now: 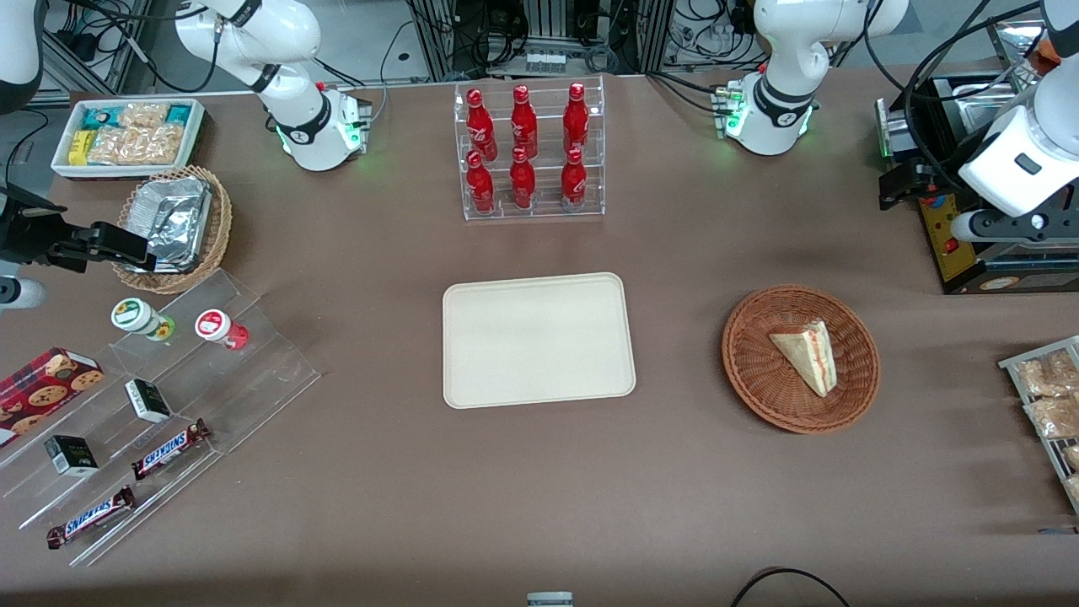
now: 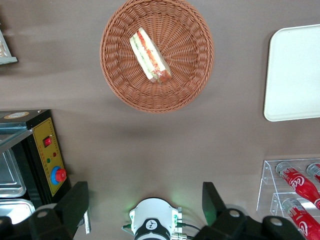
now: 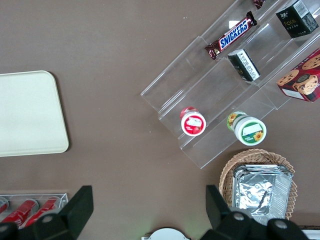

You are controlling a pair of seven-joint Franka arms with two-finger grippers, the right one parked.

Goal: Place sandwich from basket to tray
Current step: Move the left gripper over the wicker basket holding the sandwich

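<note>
While the brown table (image 1: 539, 472) fills most of what we see, the largest task item on it is one cream tray (image 1: 539, 340), flat, rectangular, with rounded corners and a low rim, bare on top. Near it, toward the working arm's end of the table, sits one round reddish-brown wicker basket (image 1: 801, 358), shallow and tightly woven. We count one sandwich (image 1: 807, 352) lying in that basket: a small triangular wedge of pale bread, its cut edge showing red, pink and green layers. It rests on the basket's floor, a little off centre, well apart from the tray.

Farther from the front camera than the tray stands one clear rack (image 1: 531, 152) holding six red bottles (image 1: 523, 122), three in each of two rows.

We find the left gripper (image 2: 145, 210) raised high over the table, farther from the front camera than the basket, its two fingers (image 2: 75, 202) spread wide and holding nothing.
</note>
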